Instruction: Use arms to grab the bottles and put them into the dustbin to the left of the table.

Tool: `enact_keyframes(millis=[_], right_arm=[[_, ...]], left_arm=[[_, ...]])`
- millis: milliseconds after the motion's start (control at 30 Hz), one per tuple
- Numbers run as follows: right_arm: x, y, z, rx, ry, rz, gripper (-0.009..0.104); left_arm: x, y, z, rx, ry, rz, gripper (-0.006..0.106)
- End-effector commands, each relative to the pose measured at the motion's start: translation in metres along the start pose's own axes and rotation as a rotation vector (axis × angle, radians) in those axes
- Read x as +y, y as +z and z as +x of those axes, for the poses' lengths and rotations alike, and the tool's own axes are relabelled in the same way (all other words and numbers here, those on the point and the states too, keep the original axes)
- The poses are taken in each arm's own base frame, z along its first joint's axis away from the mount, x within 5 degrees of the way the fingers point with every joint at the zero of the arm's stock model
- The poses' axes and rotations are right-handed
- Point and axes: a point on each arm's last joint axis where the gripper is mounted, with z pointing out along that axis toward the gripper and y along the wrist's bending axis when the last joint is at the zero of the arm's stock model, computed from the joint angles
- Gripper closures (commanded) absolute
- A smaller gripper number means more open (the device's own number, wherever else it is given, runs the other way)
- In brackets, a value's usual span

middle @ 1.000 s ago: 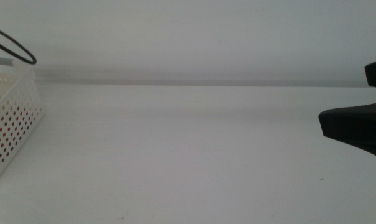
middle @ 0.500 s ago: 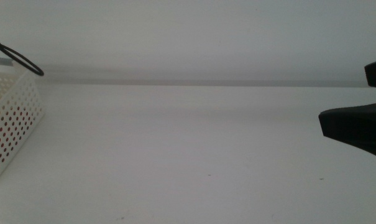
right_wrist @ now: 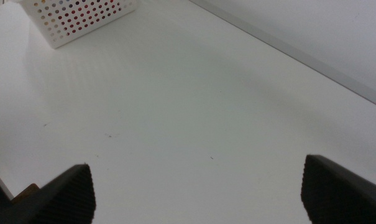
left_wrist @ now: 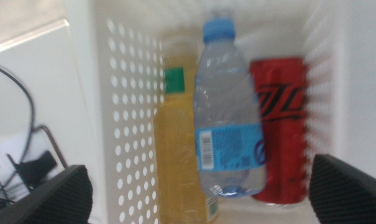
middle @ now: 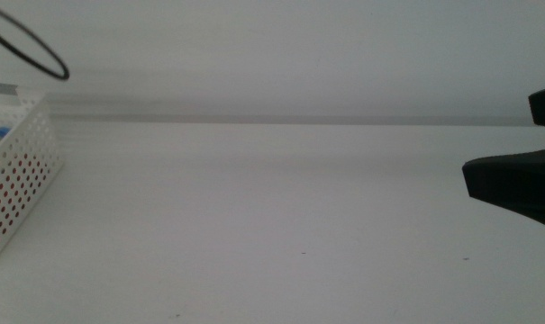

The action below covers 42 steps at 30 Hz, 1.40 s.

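Both bottles and the red can already lie lengthwise inside the dustbin [left_wrist: 132, 124], directly below the left gripper [left_wrist: 200, 193], its fingers spread and empty.

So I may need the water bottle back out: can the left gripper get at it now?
Probably yes: the left gripper is open above the dustbin, and the water bottle lies on top, uncovered.

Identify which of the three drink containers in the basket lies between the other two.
The blue-capped water bottle: it lies between the orange juice bottle and the red can.
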Motion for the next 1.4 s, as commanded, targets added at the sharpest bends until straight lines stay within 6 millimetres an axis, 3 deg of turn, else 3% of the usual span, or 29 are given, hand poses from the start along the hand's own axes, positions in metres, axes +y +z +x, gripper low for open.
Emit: enact_keyframes(millis=[0, 167, 333, 567, 767, 900, 1367], right_arm=[[0.0, -0.001, 0.0, -0.012, -0.005, 0.003, 0.007], [0.0, -0.001, 0.0, -0.012, -0.005, 0.003, 0.007], [0.0, -0.001, 0.0, -0.012, -0.005, 0.003, 0.007], [0.0, -0.001, 0.0, -0.012, -0.005, 0.003, 0.007], [0.0, -0.001, 0.0, -0.012, -0.005, 0.003, 0.007], [0.0, -0.001, 0.0, -0.012, -0.005, 0.003, 0.007], [0.0, -0.001, 0.0, -0.012, -0.005, 0.003, 0.007]], left_arm=[[-0.015, -0.034, 0.005, -0.003, -0.038, 0.023, 0.007], [-0.045, -0.089, 0.006, -0.153, -0.067, 0.059, 0.007], [-0.087, -0.133, 0.024, -0.312, -0.044, 0.097, 0.007], [-0.142, -0.185, 0.076, -0.675, 0.034, 0.114, 0.007], [-0.176, -0.198, 0.114, -0.941, 0.028, 0.193, 0.007], [-0.181, -0.199, 0.13, -0.993, 0.002, 0.209, 0.007], [-0.18, -0.207, 0.125, -1.097, -0.023, 0.219, 0.007]])
